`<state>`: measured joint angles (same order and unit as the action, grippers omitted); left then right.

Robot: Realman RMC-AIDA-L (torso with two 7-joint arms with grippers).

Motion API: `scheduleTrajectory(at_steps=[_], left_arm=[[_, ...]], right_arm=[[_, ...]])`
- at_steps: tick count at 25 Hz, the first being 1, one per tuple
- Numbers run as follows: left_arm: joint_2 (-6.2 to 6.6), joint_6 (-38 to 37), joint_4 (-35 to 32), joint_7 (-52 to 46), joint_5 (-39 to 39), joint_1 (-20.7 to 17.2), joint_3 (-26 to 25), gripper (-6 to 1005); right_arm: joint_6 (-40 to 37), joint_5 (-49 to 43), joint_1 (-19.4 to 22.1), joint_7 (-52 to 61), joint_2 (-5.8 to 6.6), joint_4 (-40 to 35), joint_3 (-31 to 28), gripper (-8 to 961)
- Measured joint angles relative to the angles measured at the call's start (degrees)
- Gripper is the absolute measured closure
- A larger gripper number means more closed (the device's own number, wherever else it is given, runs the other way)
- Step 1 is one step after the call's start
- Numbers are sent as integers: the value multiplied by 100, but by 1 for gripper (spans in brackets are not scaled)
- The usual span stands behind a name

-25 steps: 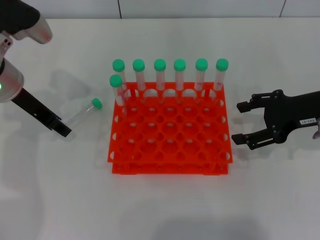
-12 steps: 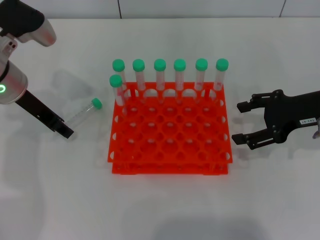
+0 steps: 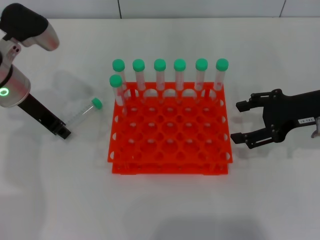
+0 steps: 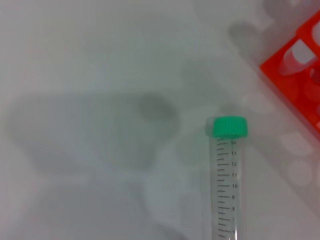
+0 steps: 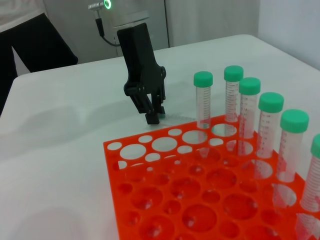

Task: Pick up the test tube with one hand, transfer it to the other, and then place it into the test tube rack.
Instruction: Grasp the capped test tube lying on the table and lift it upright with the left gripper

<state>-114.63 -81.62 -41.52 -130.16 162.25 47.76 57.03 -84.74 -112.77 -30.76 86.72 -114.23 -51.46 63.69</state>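
The test tube (image 3: pixel 82 114) lies on the white table left of the rack, its green cap pointing toward the rack. In the left wrist view the test tube (image 4: pixel 227 185) runs up the picture, cap first. My left gripper (image 3: pixel 63 131), with a green ring light on its wrist, slants down with its tip at the tube's bottom end. It also shows in the right wrist view, where the left gripper (image 5: pixel 152 117) stands just beyond the rack's far corner. The orange-red test tube rack (image 3: pixel 170 167) sits mid-table. My right gripper (image 3: pixel 241 121), labelled, hovers open just right of the rack, holding nothing.
Several green-capped tubes (image 3: pixel 159 75) stand upright along the rack's back row, and one more tube (image 3: pixel 116 87) stands in the second row at the left. Most rack holes (image 5: pixel 165 200) hold nothing. The rack's corner (image 4: pixel 300 55) shows in the left wrist view.
The left arm's wrist has shifted slightly, and its tip has wavered a little beside the tube's bottom end. The tube, the rack and the right gripper have not moved.
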Motion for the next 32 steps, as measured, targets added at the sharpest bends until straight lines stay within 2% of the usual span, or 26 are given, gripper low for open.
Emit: scheduleTrajectory(at_steps=[10, 15, 18, 21, 25, 27, 32], left_arm=[[43, 49, 3, -3, 0, 14, -18, 802], [42, -11, -233, -9, -38, -8, -50, 806], [-4, -291, -742, -39, -56, -121, -98, 805], [-106, -736, -1660, -42, -232, -375, -184, 804], [-140, -1157, -2816, -57, -748, -797, -204, 803], [-180, -1225, -3340, -70, -903, -979, -205, 803], [-379, -1009, -4364, 78, -1284, -1482, -202, 801]], right_arm=[[11, 0, 0, 18, -16, -10, -23, 95], [11, 0, 0, 31, -22, -20, -33, 95], [10, 21, -1, 45, -13, -28, -40, 95], [9, 44, 0, 47, 3, -35, -46, 95], [9, 45, -1, 47, 15, -37, -58, 95], [6, 46, 12, 47, 20, -39, -125, 95], [-11, 45, 35, 47, 24, -39, -263, 95]])
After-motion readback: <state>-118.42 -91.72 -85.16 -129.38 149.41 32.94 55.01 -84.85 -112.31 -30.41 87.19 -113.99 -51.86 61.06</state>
